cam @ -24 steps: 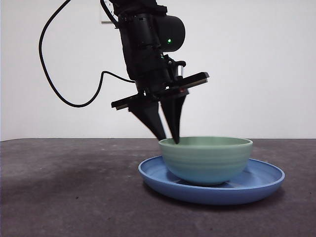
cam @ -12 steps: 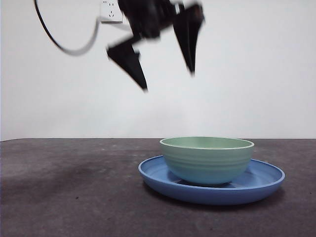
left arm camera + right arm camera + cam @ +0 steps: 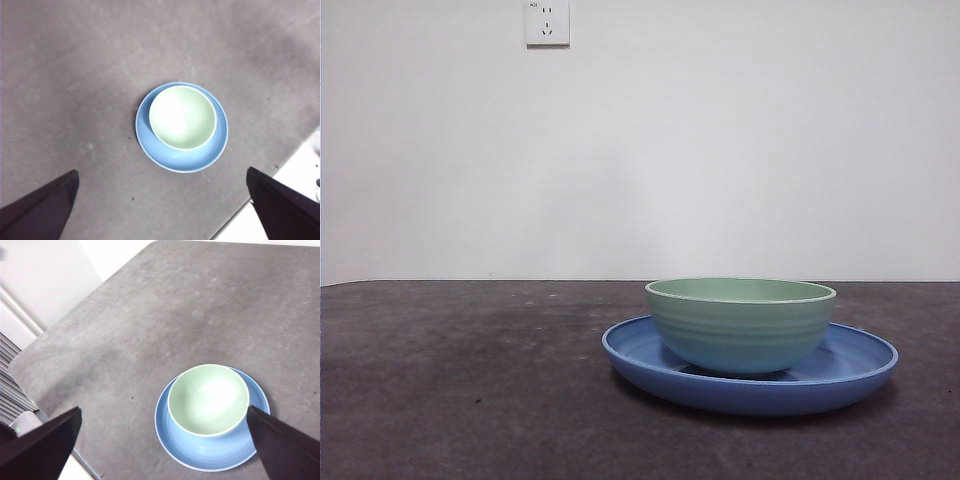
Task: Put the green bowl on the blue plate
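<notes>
White wall behind, wall socket (image 3: 547,22) high on it left of centre; dark grey matte table (image 3: 460,380) runs across the whole front view.

You've got the green bowl (image 3: 740,322) sitting upright inside the blue plate (image 3: 865,360), right of centre on the table. The bowl is off-centre on the plate: from the left wrist view the bowl (image 3: 183,117) sits close to one side of the plate (image 3: 195,160), leaving a wider blue crescent on the other. The right wrist view shows the same: bowl (image 3: 208,400) on plate (image 3: 220,455), bowl empty, rim level.

Neither arm is in the front view. Left gripper (image 3: 165,210): jaws spread wide, holding nothing, high above the table and well apart from the bowl. Right gripper (image 3: 165,445): jaws also wide apart, empty, high above the table looking down at the plate.
</notes>
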